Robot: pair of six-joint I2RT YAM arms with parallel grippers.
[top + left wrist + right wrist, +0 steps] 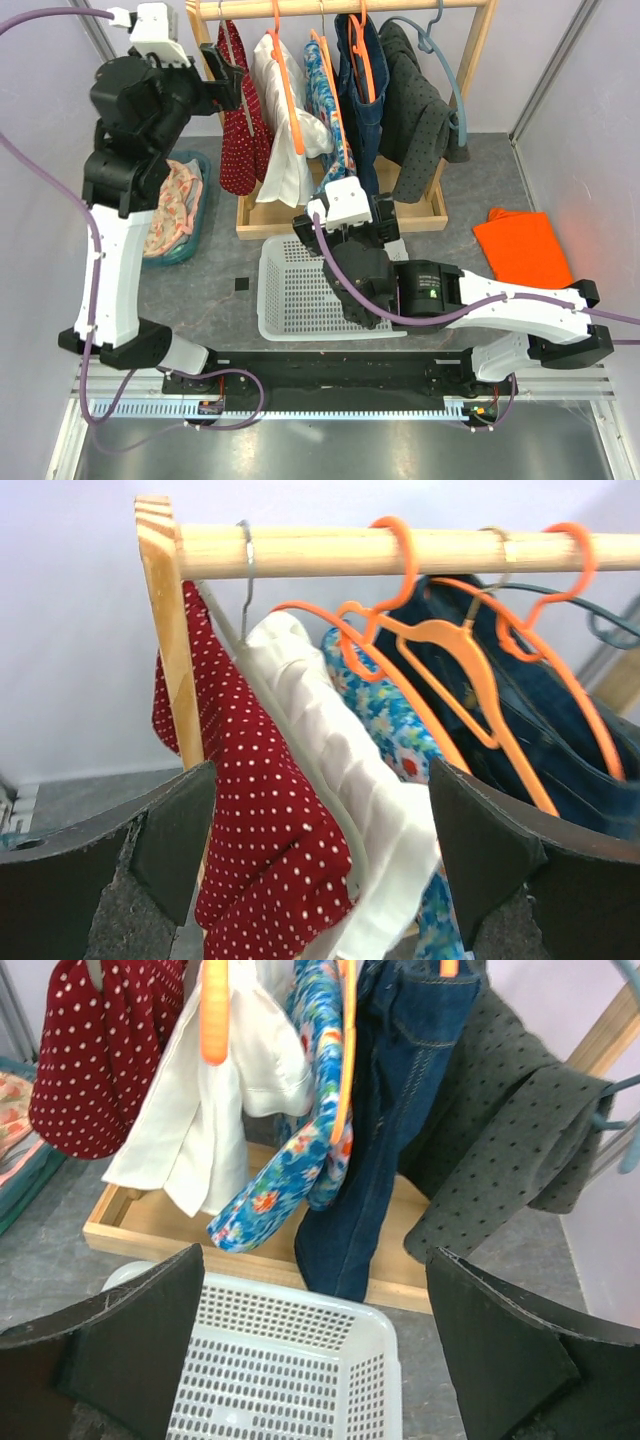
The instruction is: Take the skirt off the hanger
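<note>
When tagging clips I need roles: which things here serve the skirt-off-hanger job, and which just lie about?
Job: wooden clothes rail; red white-dotted garment and white pleated garment hanging there, faced by the open left claw (which is the skirt, I cannot tell).
Lying about: white perforated plastic basket; orange folded cloth; teal tub of floral fabric.

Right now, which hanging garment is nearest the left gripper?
The red polka-dot garment, leftmost on the rail beside the left gripper; the others hang further right.

White-and-black arms (pixel 112 262) carry purple cables (pixel 70 11) and dark-padded claws (pixel 320 780).
</note>
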